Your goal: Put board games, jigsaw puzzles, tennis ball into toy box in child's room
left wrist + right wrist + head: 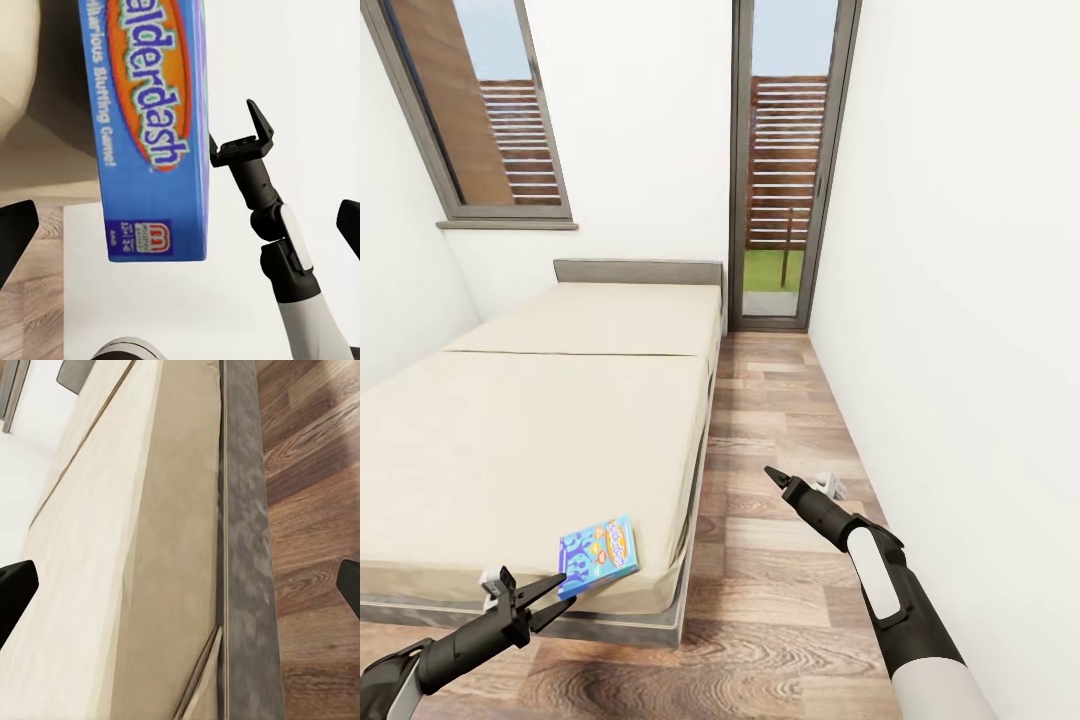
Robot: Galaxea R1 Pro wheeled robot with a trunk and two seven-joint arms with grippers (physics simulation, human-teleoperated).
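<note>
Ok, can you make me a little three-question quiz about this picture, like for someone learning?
1. True or false: the flat blue cartoon-covered board game lies on the cream mattress bed.
2. Which gripper is nearer the game? A) left gripper B) right gripper
3. Fill in: the right gripper hangs over the wood-plank ____.

Key: 1 true. 2 A. 3 floor.
</note>
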